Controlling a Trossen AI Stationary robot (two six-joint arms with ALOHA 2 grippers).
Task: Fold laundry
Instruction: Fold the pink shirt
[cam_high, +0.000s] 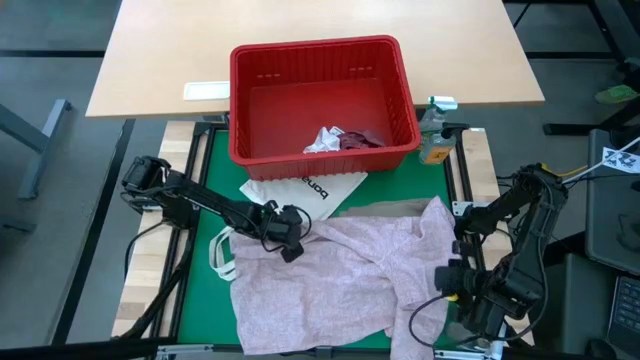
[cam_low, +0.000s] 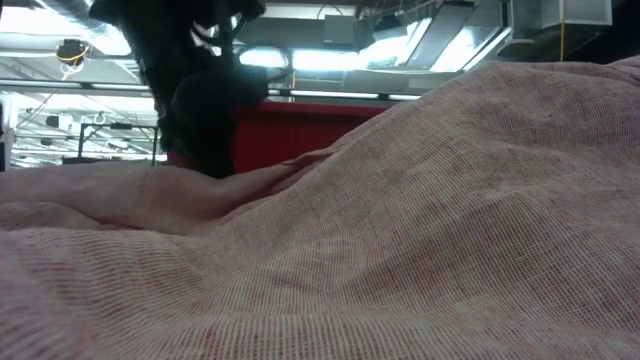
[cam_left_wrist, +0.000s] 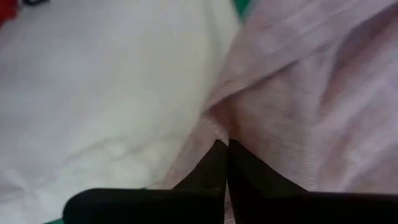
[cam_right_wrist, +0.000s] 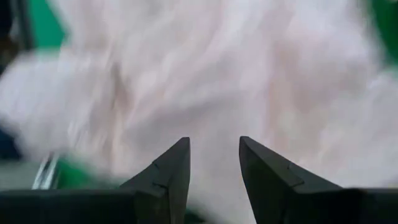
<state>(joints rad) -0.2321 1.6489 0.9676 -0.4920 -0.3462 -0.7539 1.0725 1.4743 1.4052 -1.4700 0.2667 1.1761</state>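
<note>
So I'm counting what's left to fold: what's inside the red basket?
In the red basket, near its front wall, lie a small white piece and a maroon garment. The rest is bare floor; anything beneath them is hidden.

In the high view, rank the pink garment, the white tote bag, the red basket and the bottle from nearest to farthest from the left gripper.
From the left gripper, shut on cloth:
1. Pink garment: pinched at its edge, spread over the green mat.
2. White tote bag: just beyond the gripper, toward the basket.
3. Red basket: at the mat's far edge.
4. Bottle: beside the basket, on the right arm's side.
</note>
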